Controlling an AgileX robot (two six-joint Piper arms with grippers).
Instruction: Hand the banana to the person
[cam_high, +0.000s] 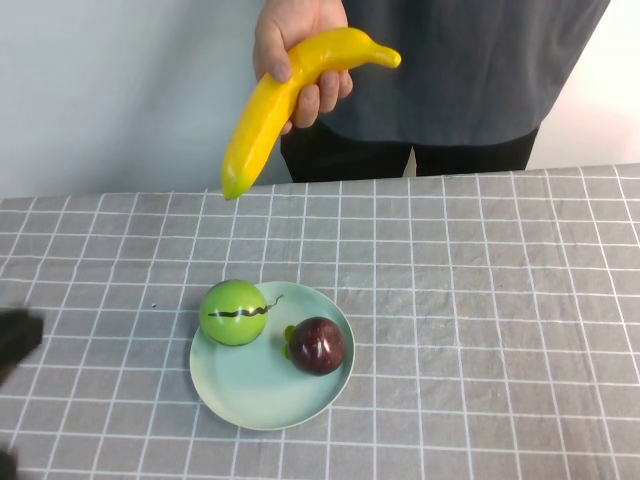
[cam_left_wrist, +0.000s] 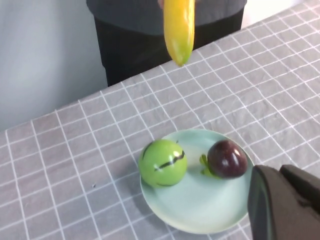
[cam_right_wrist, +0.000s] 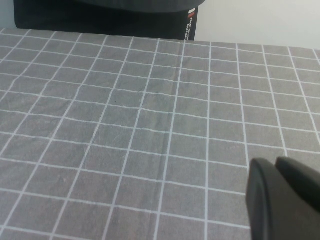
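Nearest you, left gripper (cam_left_wrist: 285, 200) and right gripper (cam_right_wrist: 282, 197), jaws together, empty; at 12 o'clock the person (cam_high: 480, 70) holds the banana (cam_high: 285, 95): handover done, let the left arm finish moving back, keep the right arm parked.

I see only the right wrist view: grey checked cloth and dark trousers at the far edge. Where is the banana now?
Observer: The person's hand holds the banana in the air, above the table's far edge.
Operator: Is the left pincer near it?
Observer: No. The left pincer is low on the robot's left, beside the plate, well apart from the banana.
Operator: What lies on the plate?
Observer: A green apple and a dark red fruit, side by side. The right pincer, as you see, hangs over bare cloth.
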